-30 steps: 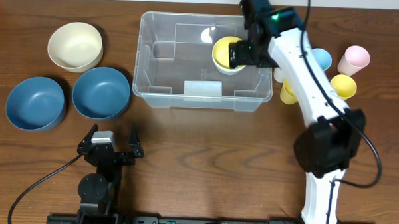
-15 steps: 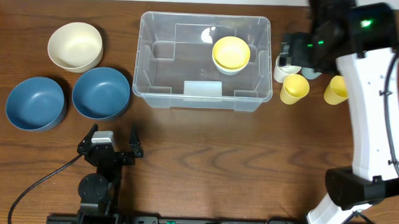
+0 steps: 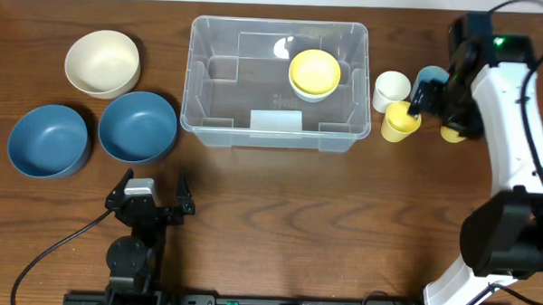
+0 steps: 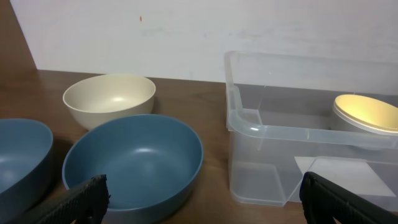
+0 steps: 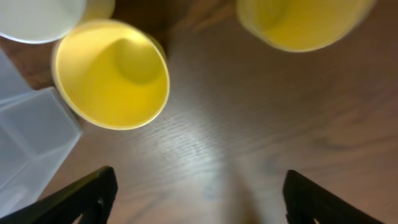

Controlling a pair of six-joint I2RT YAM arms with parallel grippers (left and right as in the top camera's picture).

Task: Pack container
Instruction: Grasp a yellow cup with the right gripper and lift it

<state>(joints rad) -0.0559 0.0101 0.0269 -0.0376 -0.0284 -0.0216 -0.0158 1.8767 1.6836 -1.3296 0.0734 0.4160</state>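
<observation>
Welp, dropped yellow bowl (image 3: pixel 314 74) in container (image 3: pixel 274 141), far-middle of table (image 3: pixel 278 225) | swung right gripper (image 3: pixel 433 97) out to yellow cup (image 3: pixel 399 122), fingers spread wide, holding nothing | kept left gripper (image 3: pixel 152 195) parked, wide apart, empty | cups next, probably

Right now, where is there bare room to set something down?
Inside the container, the half left of the yellow bowl is bare. The table in front of it is open. Crowded on its right: white cup, yellow cup, right gripper.
</observation>
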